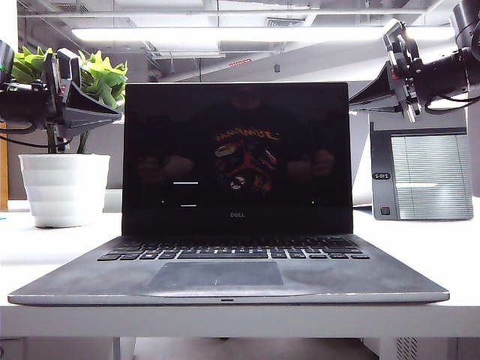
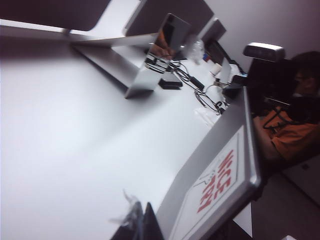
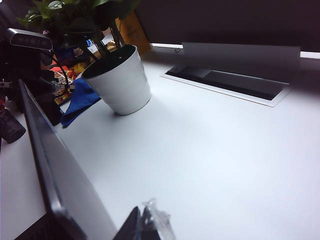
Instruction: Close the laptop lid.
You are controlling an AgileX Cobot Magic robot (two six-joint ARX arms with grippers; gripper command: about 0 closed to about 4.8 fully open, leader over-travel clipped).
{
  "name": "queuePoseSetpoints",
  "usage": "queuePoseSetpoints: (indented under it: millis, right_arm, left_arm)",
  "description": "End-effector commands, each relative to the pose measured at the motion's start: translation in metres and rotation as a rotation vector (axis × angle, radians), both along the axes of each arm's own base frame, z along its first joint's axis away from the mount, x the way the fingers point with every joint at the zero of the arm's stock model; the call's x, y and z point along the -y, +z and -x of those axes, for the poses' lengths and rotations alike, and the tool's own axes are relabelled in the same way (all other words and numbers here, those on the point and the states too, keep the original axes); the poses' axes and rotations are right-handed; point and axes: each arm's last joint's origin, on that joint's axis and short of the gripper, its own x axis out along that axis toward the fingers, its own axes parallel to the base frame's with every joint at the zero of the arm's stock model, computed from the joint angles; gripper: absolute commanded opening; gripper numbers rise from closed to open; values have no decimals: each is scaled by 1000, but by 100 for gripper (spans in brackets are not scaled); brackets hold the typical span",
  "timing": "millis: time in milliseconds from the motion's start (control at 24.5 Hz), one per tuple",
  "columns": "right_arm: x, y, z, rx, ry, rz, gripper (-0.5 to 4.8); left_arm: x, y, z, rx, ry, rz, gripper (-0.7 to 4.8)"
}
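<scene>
The laptop lid (image 1: pixel 236 157) stands upright mid-desk; left gripper (image 1: pixel 90 112) and right gripper (image 1: pixel 379 94) flank its top corners, both shut and empty. An uneven push could skew the laptop.

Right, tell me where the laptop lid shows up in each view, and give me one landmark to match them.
Exterior view: laptop lid stands upright at centre, black screen facing the camera, left gripper and right gripper beside its top corners.
Left wrist view: silver back with the red-lettered sticker.
Right wrist view: thin dark edge.
Shared landmark: white plant pot, exterior and right wrist views.
</scene>
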Motion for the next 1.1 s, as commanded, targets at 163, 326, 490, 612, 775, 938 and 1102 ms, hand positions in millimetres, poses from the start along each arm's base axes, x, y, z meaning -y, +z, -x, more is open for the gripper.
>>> queuePoseSetpoints:
  millis: [163,326,490,612,775,938,1102]
  right_arm:
    - [-1,6,0,49,39,-8,-5]
    - [-1,7,1,49,56,-13,-5]
    - [-2,7,1,47,78,-20,-5]
    - [-2,7,2,47,91,-23,-5]
    - [-3,7,2,46,112,-29,-5]
    - [-3,8,4,20,160,-55,-5]
    - [-2,9,6,-3,201,-78,-5]
  left_arm:
    - [11,4,1,2,-79,18,-5]
    - [20,4,1,-4,-124,25,-5]
    - [30,5,2,-15,-168,34,-5]
    - [30,5,3,-27,-205,46,-5]
    - [30,6,3,-42,-219,53,-5]
    - [30,6,4,-66,-259,67,-5]
    - [30,14,8,-71,-278,71,-5]
